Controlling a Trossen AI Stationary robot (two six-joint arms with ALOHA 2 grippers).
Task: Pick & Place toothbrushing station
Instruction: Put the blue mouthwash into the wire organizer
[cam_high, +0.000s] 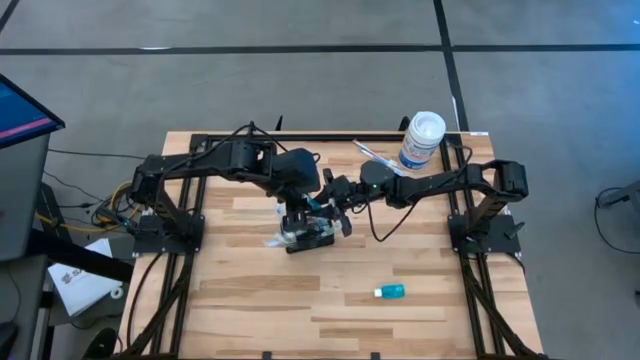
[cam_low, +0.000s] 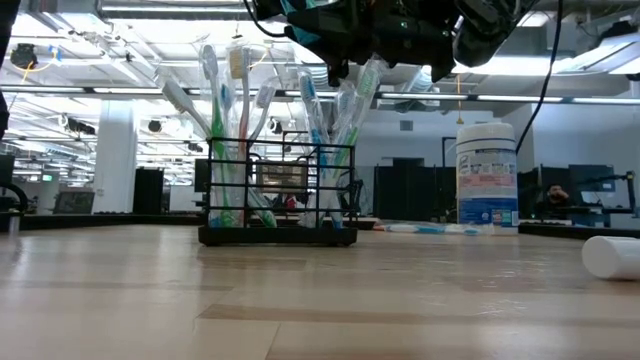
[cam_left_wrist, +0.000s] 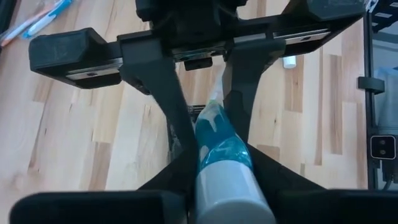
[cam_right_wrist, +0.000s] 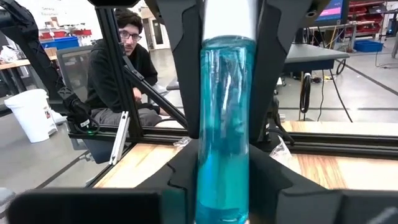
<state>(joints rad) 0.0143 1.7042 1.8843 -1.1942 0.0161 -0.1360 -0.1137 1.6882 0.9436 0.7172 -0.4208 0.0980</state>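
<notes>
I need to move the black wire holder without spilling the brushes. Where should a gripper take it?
Grip the wire holder by its top rim at the middle, coming from above. It stands upright on the table, and toothbrushes crowd its two ends, so that middle wire is probably the easiest part to reach.

Honestly can't read a thing here. The white canister (cam_low: 486, 176) has a label with print on it, but the lettering's way too small to make out. No other text or numbers show up legibly.

Both arms crowd above the toothbrush-filled holder (cam_high: 308, 236); the table's (cam_high: 250, 300) near half looks mostly open.
</notes>
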